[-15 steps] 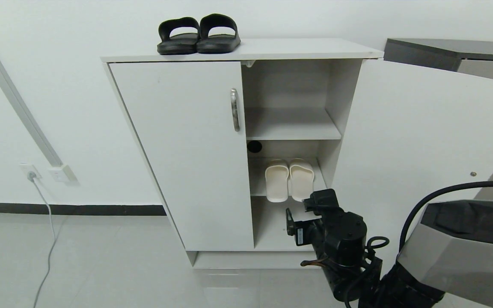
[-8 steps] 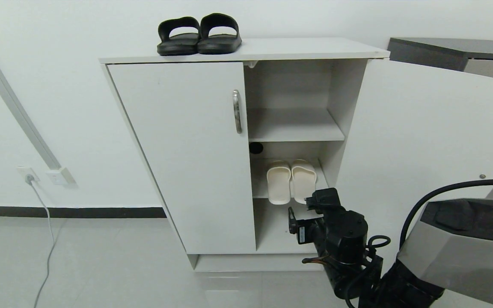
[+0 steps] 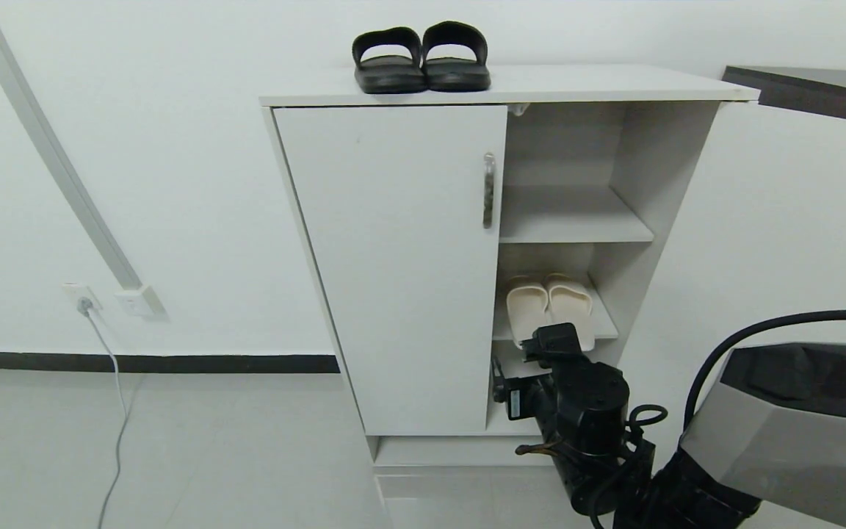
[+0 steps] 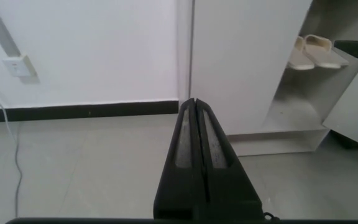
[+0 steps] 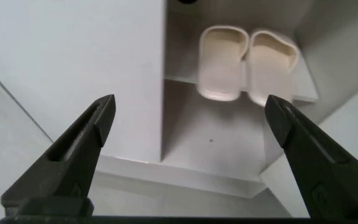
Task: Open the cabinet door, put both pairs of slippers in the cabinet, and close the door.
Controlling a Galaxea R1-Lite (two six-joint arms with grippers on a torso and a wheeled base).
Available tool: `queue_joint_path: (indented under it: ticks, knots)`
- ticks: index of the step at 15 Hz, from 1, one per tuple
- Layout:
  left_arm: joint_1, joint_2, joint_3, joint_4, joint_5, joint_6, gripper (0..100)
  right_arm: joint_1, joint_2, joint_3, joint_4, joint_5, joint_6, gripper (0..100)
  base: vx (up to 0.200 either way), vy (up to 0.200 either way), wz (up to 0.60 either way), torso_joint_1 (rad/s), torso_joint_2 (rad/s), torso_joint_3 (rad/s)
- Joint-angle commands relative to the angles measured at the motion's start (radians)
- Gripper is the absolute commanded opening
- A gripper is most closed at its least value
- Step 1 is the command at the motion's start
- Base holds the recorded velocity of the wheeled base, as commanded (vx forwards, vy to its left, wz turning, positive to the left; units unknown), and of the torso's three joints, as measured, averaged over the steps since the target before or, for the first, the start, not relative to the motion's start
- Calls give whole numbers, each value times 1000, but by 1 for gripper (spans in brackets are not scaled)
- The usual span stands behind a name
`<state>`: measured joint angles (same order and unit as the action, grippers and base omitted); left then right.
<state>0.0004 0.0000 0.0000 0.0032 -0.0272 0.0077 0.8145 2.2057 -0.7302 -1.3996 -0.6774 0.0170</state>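
Observation:
A white cabinet (image 3: 614, 81) stands against the wall with its left door (image 3: 393, 257) shut and its right door (image 3: 775, 220) swung wide open. The black slippers (image 3: 423, 59) sit side by side on the cabinet top. The white slippers (image 3: 549, 303) lie on the middle shelf inside, toes inward, and appear again (image 5: 244, 59) (image 4: 316, 53) in both wrist views. My right gripper (image 3: 522, 360) (image 5: 188, 109) hangs open and empty just in front of the lower compartment, below the white pair. My left gripper (image 4: 194, 102) is shut on nothing, low over the floor left of the cabinet.
A metal handle (image 3: 488, 189) runs down the shut door's edge. A wall socket with a cable (image 3: 85, 301) and a slanted grey duct (image 3: 56, 154) are on the wall to the left. A grey unit (image 3: 812, 92) stands behind the open door. Bare tiled floor lies in front.
The head camera has shifted, so the cabinet now sits further right in the picture. The slippers rest where they were on top and on the shelf. The right gripper stays open.

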Motion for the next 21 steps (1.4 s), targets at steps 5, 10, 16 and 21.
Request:
queue_joint_path:
  ticks: [5,10,16,21]
  knots:
    - [0,2,0,0,0,0,0,-3,-1,2,-1,4,0,100,0,120,0,2,1,1]
    - [0,2,0,0,0,-2,0,-6,-3,11,-18,15,0,100,0,0,0,0,0,0]
    - [1,0,0,0,1,-2,0,-34,15,28,-64,58,-22,100,0,0,0,0,0,0]
    - [0,2,0,0,1,-2,0,-35,46,41,-136,72,-58,100,0,0,0,0,0,0]
